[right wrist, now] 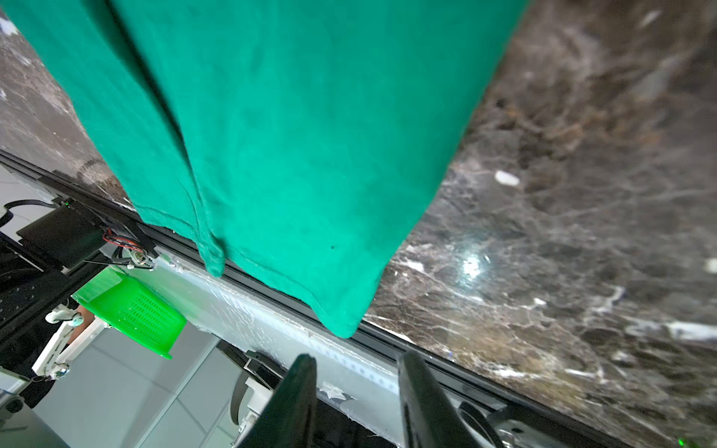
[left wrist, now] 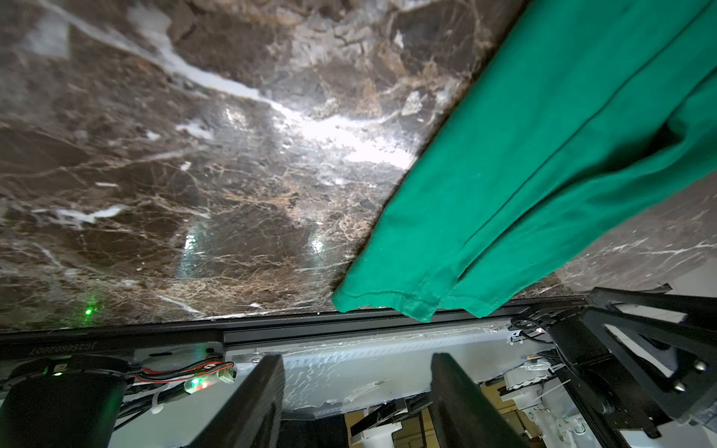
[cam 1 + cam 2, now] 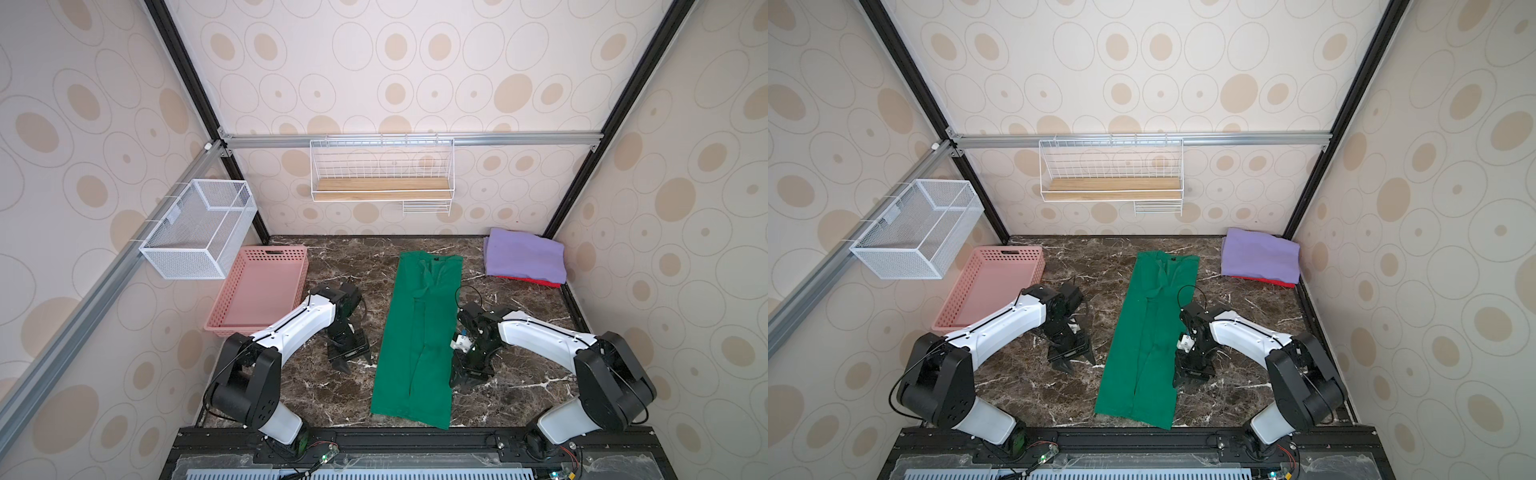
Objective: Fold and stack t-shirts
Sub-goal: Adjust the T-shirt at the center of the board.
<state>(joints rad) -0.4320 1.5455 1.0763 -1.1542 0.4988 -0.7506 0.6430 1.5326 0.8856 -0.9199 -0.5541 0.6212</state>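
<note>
- The left claw (image 2: 357, 388) is partly open and empty, low beside the green shirt (image 3: 415, 332).
- The right claw (image 1: 361, 388) is open a bit less. It is empty too, at the shirt's other side.
- The green shirt lies mid tabletop (image 3: 332, 395) as a long strip, sides folded in.
- Next, I think, each claw must pinch a near corner and lift it to the collar.
- The purple shirt (image 3: 525, 257) sits folded on the red shirt (image 3: 540, 283), far corner.

- Marble tabletop (image 3: 519, 353): dark, veined, glossy.
- Pink perforated basket (image 3: 272, 250): upright, far left on the tabletop.
- White mesh basket (image 3: 199, 232): hung on the left wall rail (image 3: 104, 286), above the pink one.
- White wire shelf (image 3: 381, 166): far wall, wooden board (image 3: 381, 189) inside.
- Green perforated item (image 1: 132, 310), possibly a tray: beyond the near table edge.
</note>
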